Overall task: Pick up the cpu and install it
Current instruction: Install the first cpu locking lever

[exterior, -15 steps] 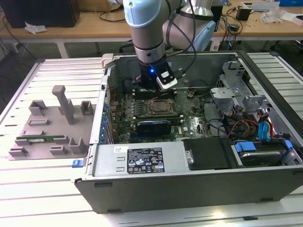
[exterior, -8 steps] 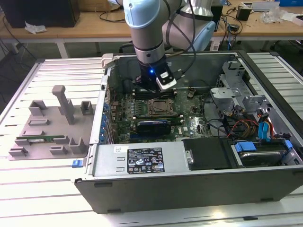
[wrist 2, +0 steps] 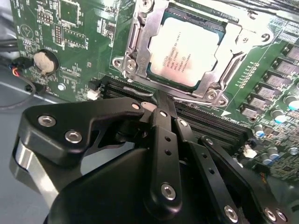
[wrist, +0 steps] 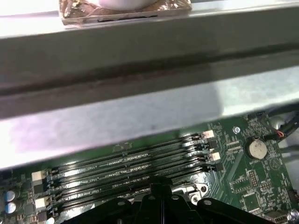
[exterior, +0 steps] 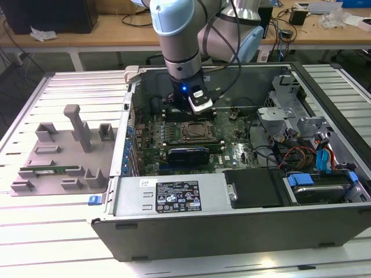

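Note:
The cpu (wrist 2: 184, 50), a flat square chip with a silver top, lies inside the metal-framed socket (wrist 2: 135, 35) on the green motherboard. In the exterior view the socket (exterior: 196, 132) sits mid-board inside the open computer case. My gripper (wrist 2: 158, 98) hangs just beside the socket, over the black memory slots (wrist 2: 210, 122). Its black fingers are drawn together to a point, apart from the chip, with nothing between them. In the first wrist view the gripper (wrist: 161, 186) shows over the same memory slots (wrist: 126, 168).
The case's grey wall (wrist: 140, 84) stands close behind the arm. A coin battery (wrist 2: 43, 60) and loose cables (exterior: 290, 153) lie on the board. A grey parts fixture (exterior: 64, 156) holding a green memory stick (exterior: 49, 171) sits at the exterior view's left.

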Controlling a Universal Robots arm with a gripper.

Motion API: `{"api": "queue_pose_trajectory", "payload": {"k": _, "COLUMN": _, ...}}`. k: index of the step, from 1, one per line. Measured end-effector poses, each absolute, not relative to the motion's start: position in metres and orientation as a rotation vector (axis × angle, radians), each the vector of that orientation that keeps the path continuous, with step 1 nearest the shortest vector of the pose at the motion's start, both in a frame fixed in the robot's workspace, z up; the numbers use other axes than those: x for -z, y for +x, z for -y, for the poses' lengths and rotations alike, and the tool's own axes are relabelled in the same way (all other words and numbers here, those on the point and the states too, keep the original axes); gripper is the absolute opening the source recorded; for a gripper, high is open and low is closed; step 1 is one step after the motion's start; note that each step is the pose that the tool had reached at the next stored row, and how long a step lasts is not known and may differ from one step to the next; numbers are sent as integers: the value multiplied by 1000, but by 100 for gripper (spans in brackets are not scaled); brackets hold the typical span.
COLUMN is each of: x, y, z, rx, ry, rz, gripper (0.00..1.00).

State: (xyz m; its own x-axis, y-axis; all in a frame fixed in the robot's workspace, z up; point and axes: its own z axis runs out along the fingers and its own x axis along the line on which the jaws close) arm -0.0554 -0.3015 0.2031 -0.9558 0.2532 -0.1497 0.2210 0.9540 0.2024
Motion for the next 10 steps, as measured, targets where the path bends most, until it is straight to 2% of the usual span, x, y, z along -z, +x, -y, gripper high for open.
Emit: {"api": "queue_pose_trajectory", "payload": {"k": 10, "x": -200, "y": -55, "z": 297, "rx": -264, "ry": 442, "rz": -2916, "gripper": 11}}
